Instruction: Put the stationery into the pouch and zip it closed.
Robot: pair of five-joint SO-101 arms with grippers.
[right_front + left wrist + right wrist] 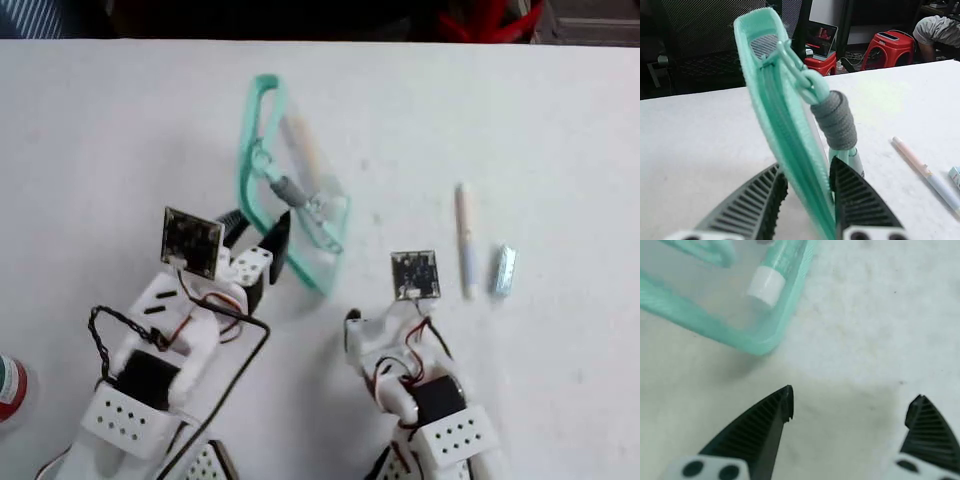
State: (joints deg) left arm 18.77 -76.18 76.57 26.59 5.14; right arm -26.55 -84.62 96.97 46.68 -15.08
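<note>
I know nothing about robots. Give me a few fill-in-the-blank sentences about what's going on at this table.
1. The left gripper is shut on the edge of the ___.
2. The pen lies on the ___, not yet packed.
3. The right gripper is ___, with nothing between its jaws.

Missing words: pouch; table; open.
</note>
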